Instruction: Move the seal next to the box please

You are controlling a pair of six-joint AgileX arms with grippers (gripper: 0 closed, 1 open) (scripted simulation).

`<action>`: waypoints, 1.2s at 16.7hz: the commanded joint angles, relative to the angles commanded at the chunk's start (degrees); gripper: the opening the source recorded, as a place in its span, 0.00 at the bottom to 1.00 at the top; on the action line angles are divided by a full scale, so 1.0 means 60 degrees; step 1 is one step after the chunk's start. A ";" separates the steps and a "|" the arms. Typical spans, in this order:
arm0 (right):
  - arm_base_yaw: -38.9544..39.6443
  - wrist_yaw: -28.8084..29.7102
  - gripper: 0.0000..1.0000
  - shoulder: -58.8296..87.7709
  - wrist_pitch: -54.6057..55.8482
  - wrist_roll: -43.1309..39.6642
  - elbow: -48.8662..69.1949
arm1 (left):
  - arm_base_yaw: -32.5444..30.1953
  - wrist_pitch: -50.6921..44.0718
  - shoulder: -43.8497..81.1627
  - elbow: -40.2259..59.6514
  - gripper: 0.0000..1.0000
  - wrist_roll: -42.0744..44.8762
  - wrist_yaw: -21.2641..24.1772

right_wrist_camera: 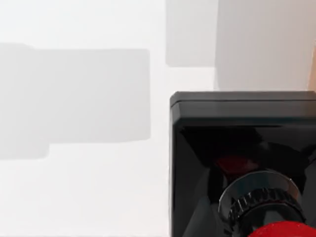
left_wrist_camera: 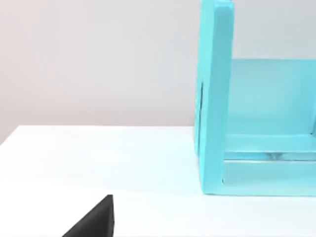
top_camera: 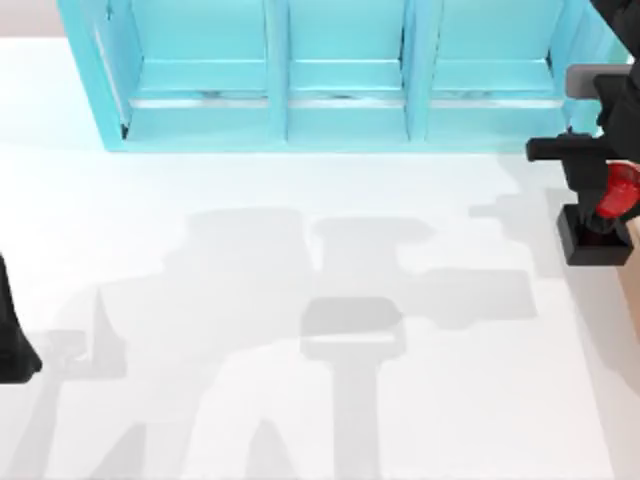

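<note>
Seal (top_camera: 597, 225) sat at desk's (top_camera: 300, 400) right edge, touching the tan box (top_camera: 633, 262).
Black square base, glossy red knob; right gripper (top_camera: 600, 185) over it, finger state unclear. Left gripper (top_camera: 15, 350) parked far left.

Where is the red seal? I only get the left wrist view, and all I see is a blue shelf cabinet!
Observer: The seal is at the top view's far right, tilted, with the right gripper at it.
Operator: Is the box close?
Observer: Yes, the edge of the tan box shows just right of the seal.
Operator: And my left arm?
Observer: The left gripper sits parked at the top view's left edge.
</note>
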 joint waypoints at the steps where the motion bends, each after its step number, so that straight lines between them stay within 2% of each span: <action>1: 0.0000 0.0000 0.00 0.0000 0.0000 0.0000 0.0000 | 0.0000 0.0000 0.0000 0.0000 1.00 0.0000 0.0000; 3: 0.0000 0.0000 0.00 0.0000 0.0000 0.0000 0.0000 | 0.0000 0.0000 0.0000 0.0000 1.00 0.0000 0.0000; 16: 0.0000 0.0000 0.98 0.0000 0.0000 0.0000 0.0000 | 0.0000 0.0000 0.0000 0.0000 1.00 0.0000 0.0000; 20: 0.0000 0.0000 1.00 0.0000 0.0000 0.0000 0.0000 | 0.0000 0.0000 0.0000 0.0000 1.00 0.0000 0.0000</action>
